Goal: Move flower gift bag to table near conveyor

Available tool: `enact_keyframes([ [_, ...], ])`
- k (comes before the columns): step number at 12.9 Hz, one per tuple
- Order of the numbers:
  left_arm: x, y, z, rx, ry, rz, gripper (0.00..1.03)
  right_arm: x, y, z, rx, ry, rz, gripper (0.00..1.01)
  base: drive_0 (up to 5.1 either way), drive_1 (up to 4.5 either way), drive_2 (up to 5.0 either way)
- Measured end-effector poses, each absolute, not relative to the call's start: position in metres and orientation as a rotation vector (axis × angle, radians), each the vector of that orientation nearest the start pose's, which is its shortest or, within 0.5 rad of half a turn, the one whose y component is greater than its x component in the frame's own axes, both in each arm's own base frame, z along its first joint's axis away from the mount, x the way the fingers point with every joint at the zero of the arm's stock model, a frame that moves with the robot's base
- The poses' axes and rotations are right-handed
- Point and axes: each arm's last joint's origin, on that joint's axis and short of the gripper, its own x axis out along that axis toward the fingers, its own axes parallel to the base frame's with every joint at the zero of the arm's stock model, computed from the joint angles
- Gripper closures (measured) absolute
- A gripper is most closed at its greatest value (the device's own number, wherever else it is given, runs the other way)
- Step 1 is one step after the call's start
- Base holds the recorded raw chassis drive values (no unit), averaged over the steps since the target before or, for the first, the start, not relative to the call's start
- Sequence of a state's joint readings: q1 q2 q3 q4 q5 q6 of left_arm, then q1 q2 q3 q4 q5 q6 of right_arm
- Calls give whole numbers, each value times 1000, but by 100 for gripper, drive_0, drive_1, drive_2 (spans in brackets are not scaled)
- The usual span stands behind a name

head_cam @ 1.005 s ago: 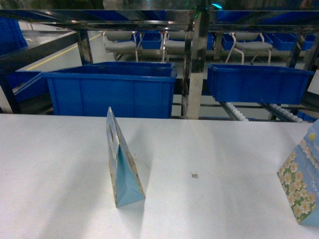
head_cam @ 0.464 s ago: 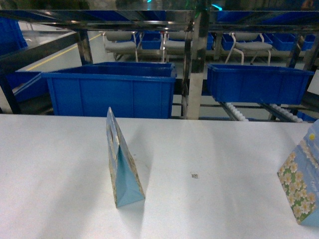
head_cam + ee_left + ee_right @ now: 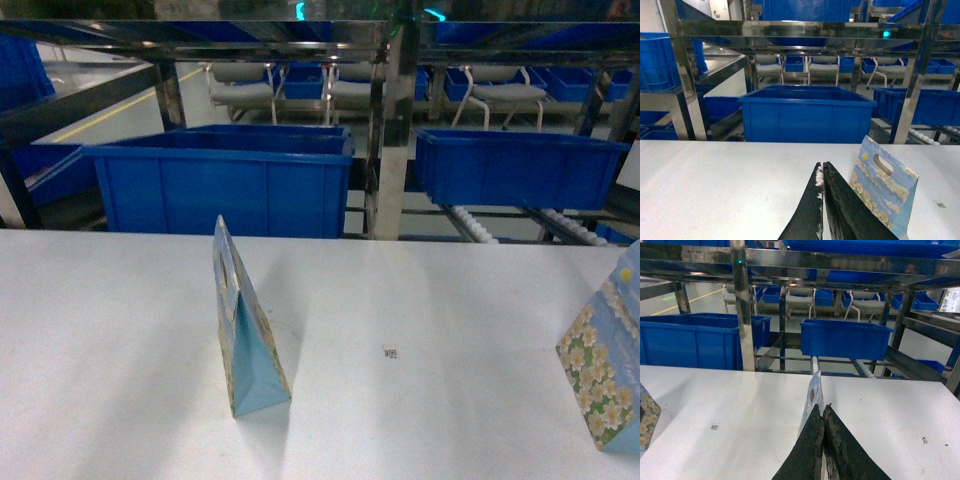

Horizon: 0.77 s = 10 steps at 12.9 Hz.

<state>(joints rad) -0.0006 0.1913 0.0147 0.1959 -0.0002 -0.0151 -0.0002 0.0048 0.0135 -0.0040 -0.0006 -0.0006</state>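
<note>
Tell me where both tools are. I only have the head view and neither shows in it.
Observer: The left tool is shut, above the table. The middle gift bag stands just to its right.
Operator: Report the right one.
Observer: The right tool looks shut too. The right-hand gift bag stands edge-on just beyond its tips; I cannot tell if they touch.
Operator: Describe the middle bag's face.
Observer: It has a handle cutout near the top and white flowers below.

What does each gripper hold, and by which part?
Left gripper: nothing, jaws shut beside a gift bag. Right gripper: cannot tell; a second bag meets its jaws edge-on.
</note>
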Motion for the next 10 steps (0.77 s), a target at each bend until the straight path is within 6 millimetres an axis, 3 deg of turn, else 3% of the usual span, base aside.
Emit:
enact_keyframes([
  [3, 98, 0, 167, -15, 1, 0, 101, 97, 0, 167, -1, -4, 0, 99, 0, 0, 0],
  [8, 97, 0, 168, -14, -6, 0, 101, 97, 0, 167, -1, -5, 0, 99, 0, 0, 0],
  [9, 97, 0, 168, -15, -6, 0, 96, 97, 0, 167, -1, -5, 0, 97, 0, 0, 0],
  [10, 97, 0, 168, -14, -6, 0, 85, 97, 0, 167, -1, -5, 0, 86, 0, 0, 0],
])
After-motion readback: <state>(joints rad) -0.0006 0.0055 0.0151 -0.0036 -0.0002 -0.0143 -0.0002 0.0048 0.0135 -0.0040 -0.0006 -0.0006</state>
